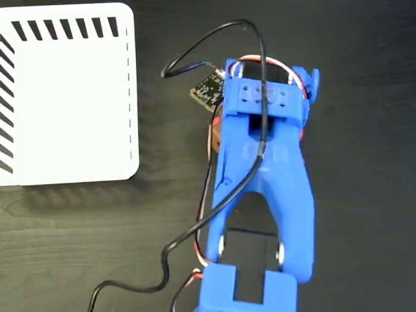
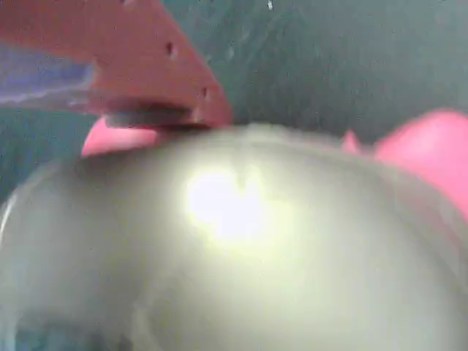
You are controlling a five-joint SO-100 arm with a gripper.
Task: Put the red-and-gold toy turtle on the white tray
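Wrist view: turtle (image 2: pixel 241 248) fills the near frame, blurred, glossy pale-gold dome with a hard glare spot, pink-red bits poking out at far left and far right of the shell. One red finger (image 2: pixel 157 73) of the hand sits just over the shell's far-left edge; can't see the other finger, so can't tell if the hand is clenched on it or loose. Fixed view: blue arm (image 1: pixel 273 195) covers the turtle almost completely, only a brownish-orange sliver at the arm's left edge, not sure that's it. Hand itself is hidden under the arm here. So the turtle is on the dark wood-grain tabletop (image 1: pixel 364 130), directly under the hand, right of the tray (image 1: pixel 65 110) and apart from it. My read: hard plastic, light, rigid, slick. The dome will squirt out of a pinch placed high, so grip low across the shell sides, near the feet, with modest force. Tray is flat, white, rounded corners, black diagonal stripes on top and left edges, thin slits along the right edge.
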